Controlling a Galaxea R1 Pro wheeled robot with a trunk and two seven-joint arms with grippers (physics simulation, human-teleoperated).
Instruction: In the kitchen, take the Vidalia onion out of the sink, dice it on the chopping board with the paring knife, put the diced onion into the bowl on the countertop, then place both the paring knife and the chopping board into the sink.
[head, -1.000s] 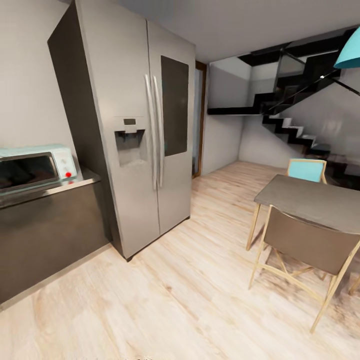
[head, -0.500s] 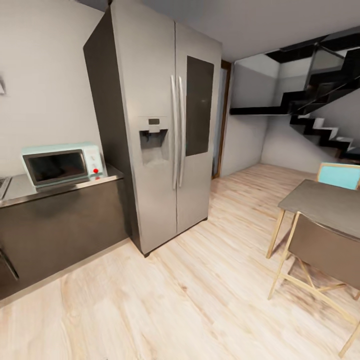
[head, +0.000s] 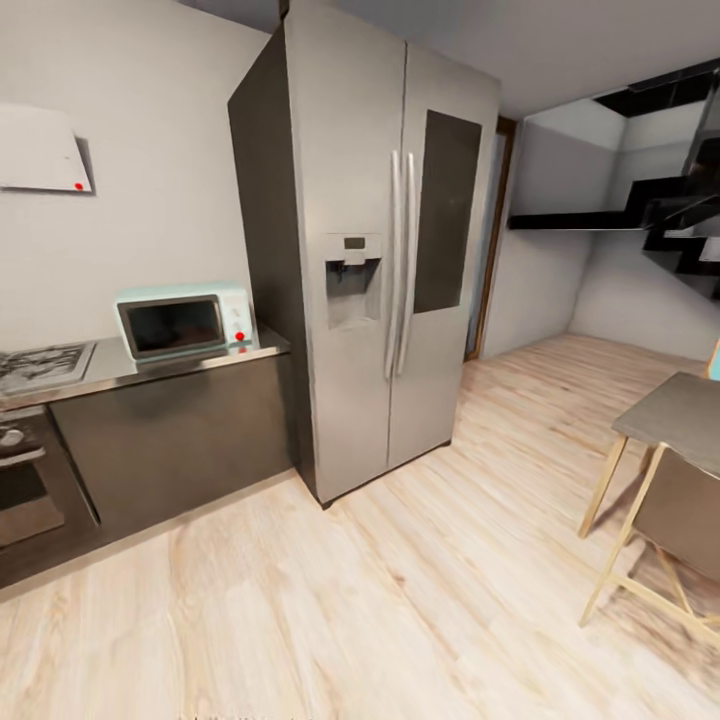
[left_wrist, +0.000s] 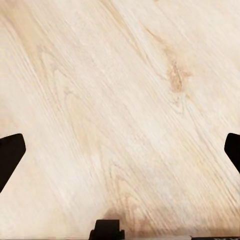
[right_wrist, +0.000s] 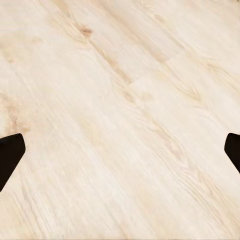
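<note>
1. From the head camera, a tall steel fridge (head: 395, 250) with double doors stands at about twelve o'clock in the picture, its base on a pale wood floor (head: 400, 600).
2. At nine o'clock a dark cabinet run carries the countertop (head: 140, 370), a grey slab butted against the fridge's side.
3. A mint-green microwave (head: 185, 322) sits on that slab just beside the fridge; a gas hob (head: 40, 362) lies further toward the picture's left edge, with an oven front (head: 25, 480) below it.
4. At four o'clock the corner of a dining table (head: 675, 410) and a chair (head: 680, 515) stand well apart from the cabinets.
5. The sink, onion, board, knife and bowl are not among the things visible; they are probably further along the counter, so the robot seems to be in transit.
6. The left gripper (left_wrist: 120, 155) points down at bare floor, fingers spread wide and empty, likely carried low for travel.
7. The right gripper (right_wrist: 120, 155) hangs likewise, spread wide, grasping nothing.
</note>
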